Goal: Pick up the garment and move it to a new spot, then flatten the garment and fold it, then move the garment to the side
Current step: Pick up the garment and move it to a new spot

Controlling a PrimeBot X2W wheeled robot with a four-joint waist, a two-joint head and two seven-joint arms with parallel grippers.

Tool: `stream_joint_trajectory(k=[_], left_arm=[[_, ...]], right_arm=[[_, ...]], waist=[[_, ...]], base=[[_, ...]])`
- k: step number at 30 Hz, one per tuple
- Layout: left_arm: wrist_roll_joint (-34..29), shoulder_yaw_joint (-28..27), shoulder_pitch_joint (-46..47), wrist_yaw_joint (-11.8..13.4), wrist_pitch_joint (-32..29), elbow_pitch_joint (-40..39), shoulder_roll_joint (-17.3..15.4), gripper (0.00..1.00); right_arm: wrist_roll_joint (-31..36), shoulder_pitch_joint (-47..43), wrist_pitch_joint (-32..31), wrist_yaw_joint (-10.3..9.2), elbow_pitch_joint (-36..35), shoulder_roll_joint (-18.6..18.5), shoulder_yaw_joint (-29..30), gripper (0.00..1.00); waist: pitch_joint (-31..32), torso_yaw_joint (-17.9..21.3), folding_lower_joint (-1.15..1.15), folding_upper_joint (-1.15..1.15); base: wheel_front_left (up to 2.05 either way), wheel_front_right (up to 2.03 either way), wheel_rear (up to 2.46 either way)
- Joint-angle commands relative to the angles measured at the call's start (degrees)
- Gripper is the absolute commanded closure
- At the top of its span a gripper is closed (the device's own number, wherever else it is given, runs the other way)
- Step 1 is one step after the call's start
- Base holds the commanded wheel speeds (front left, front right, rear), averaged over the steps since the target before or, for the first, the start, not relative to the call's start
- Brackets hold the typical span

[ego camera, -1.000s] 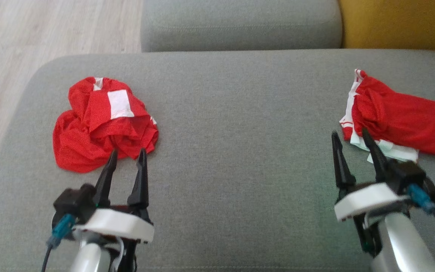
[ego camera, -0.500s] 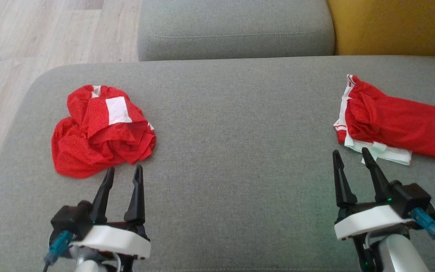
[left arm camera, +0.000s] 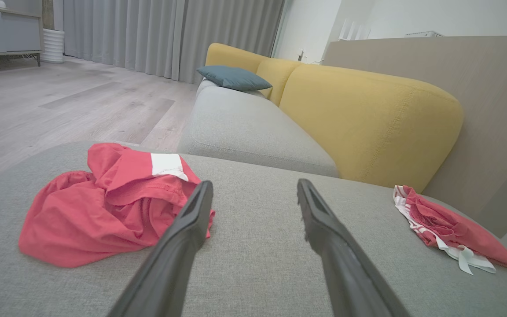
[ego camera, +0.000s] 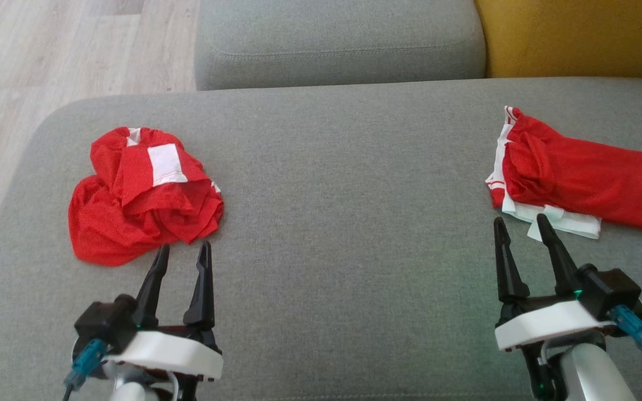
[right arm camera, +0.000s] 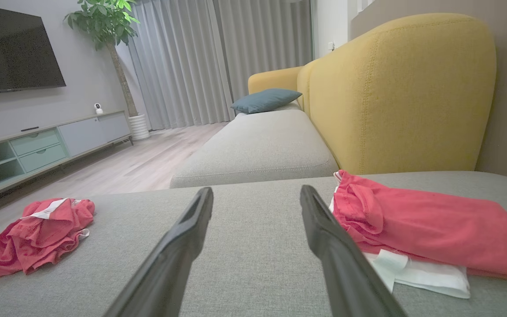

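A crumpled red garment with a white patch lies at the left of the grey seat cushion; it also lies at the left in the left wrist view and right wrist view. My left gripper stands open just short of its near edge, holding nothing. A second red garment, folded flat with white trim, lies at the right. My right gripper is open beside its near left corner, apart from it.
Another grey cushion adjoins the far side, with the yellow backrest at the right. Wooden floor drops away past the cushion's left edge. A blue pillow lies farther along the sofa. Bare cushion stretches between the two garments.
The head view has shifted a little. Both grippers have drawn back slightly; the left fingertips, which overlapped the crumpled garment's edge, now stand just short of it. Both remain open.
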State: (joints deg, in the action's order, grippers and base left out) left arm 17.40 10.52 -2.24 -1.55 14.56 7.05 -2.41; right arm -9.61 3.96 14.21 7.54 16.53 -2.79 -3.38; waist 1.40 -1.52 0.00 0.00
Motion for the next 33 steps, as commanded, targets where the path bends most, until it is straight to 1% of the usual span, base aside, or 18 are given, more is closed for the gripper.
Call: stream_joint_trajectory(k=[1, 7, 15, 24, 33], left_arm=[[0.18, -1.54, 2.39, -0.11, 0.44, -1.92, -0.47, 0.0], [0.09, -1.43, 2.56, -0.3, 0.44, -1.69, -0.47, 0.0], [-0.24, -1.97, 2.51, -0.36, 0.44, -1.07, -0.47, 0.0], [-0.94, -2.88, 2.5, -0.26, 0.44, -0.41, -0.47, 0.0], [-2.26, -5.08, 1.79, -1.03, 0.44, -0.08, -0.47, 0.0]], right_arm=[[-0.5, 0.93, 0.78, -0.05, -1.88, -0.1, -1.37, 0.0], [-0.83, 0.7, 0.78, -0.05, -1.68, -0.1, -1.14, 0.0], [-1.34, 0.4, 0.78, -0.05, -1.49, -0.1, -2.09, 0.0], [-2.87, -0.8, 0.79, -0.05, -1.4, -0.09, -5.04, 0.0], [-4.51, -1.04, 0.79, -0.05, -1.11, -0.09, -8.68, 0.0]], waist=[[0.01, -0.05, 0.0, 0.0], [0.15, -0.85, 0.0, 0.0], [0.46, -3.78, 0.0, 0.0], [1.27, -11.55, 0.0, 0.0], [1.35, -20.14, 0.0, 0.0]], base=[[0.0, 0.0, 0.0], [0.0, 0.0, 0.0], [0.0, 0.0, 0.0], [0.0, 0.0, 0.0], [0.0, 0.0, 0.0]])
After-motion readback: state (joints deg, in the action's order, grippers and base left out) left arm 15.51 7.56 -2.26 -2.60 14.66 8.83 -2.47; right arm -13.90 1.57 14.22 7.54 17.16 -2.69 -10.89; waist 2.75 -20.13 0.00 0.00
